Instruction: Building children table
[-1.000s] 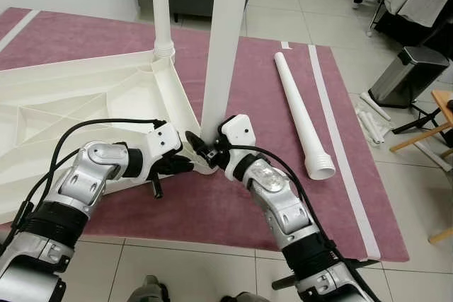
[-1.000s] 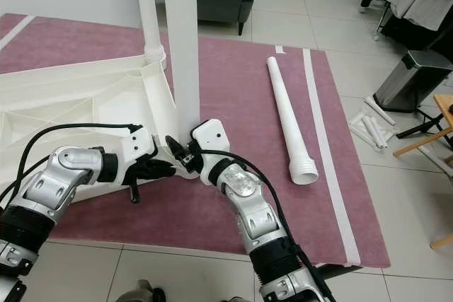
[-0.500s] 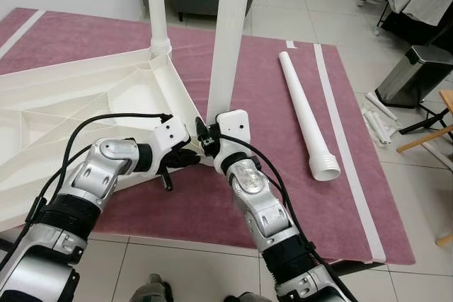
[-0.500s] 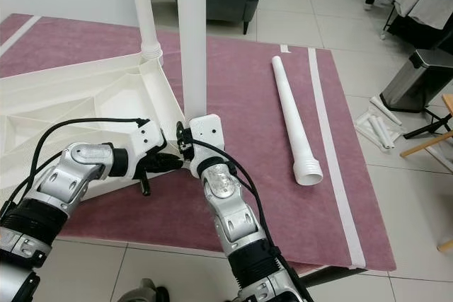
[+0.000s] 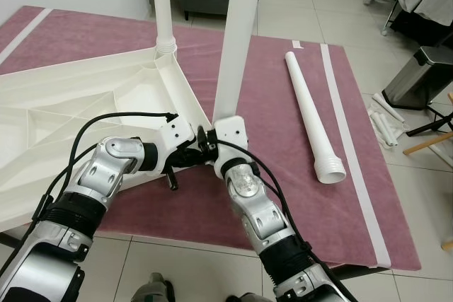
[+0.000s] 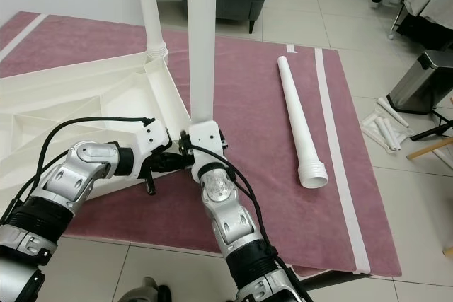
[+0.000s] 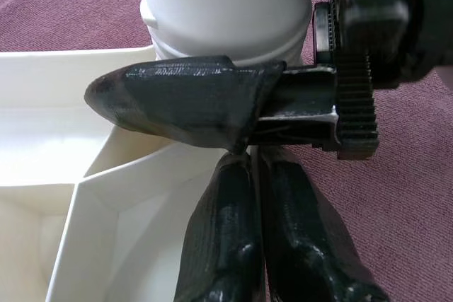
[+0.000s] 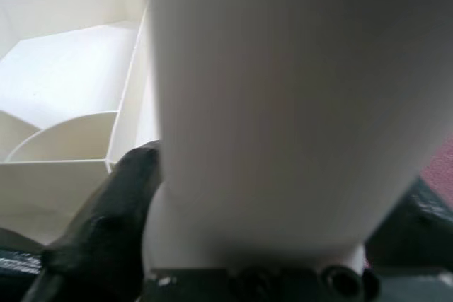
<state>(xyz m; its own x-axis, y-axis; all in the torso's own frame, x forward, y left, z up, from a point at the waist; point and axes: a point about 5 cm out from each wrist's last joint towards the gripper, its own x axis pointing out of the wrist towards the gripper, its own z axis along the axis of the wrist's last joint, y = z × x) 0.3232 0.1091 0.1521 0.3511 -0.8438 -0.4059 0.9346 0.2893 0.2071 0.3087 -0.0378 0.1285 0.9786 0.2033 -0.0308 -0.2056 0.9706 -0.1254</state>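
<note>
Hands meet at tabletop (image 5: 78, 104) corner: right hand (image 5: 207, 148) grips upright leg (image 5: 237, 33), left hand (image 7: 258, 210) closed.

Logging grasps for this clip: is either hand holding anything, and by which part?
The right hand grips the upright leg at its base, by the tabletop corner. The left hand is shut, fingers together, holding the tabletop's rim.
</note>
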